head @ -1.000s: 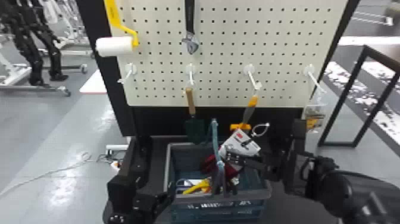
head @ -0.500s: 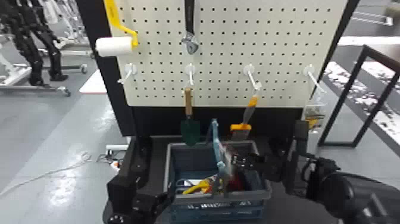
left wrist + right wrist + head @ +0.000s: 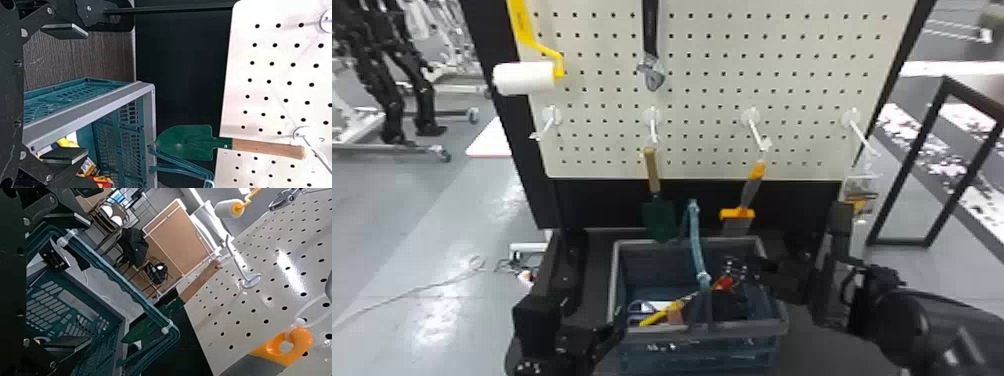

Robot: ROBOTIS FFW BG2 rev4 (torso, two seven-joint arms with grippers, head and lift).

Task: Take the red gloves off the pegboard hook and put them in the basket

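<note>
The basket stands on the dark table below the pegboard. My right gripper is over its right part; in the right wrist view the gripper has its fingers wide apart with nothing between them. A patch of red shows inside, below that gripper; how the gloves lie is hard to tell. At the basket's left rim is my left gripper, and in the left wrist view this gripper stands open and holds nothing.
The basket's raised handle stands over its middle. A green trowel and an orange-handled scraper hang just behind. Yellow-handled and other items lie in the basket. A paint roller and a wrench hang higher.
The red gloves with their white card, earlier hanging at the right gripper, have dropped away from it into the basket. The left arm has kept still.
</note>
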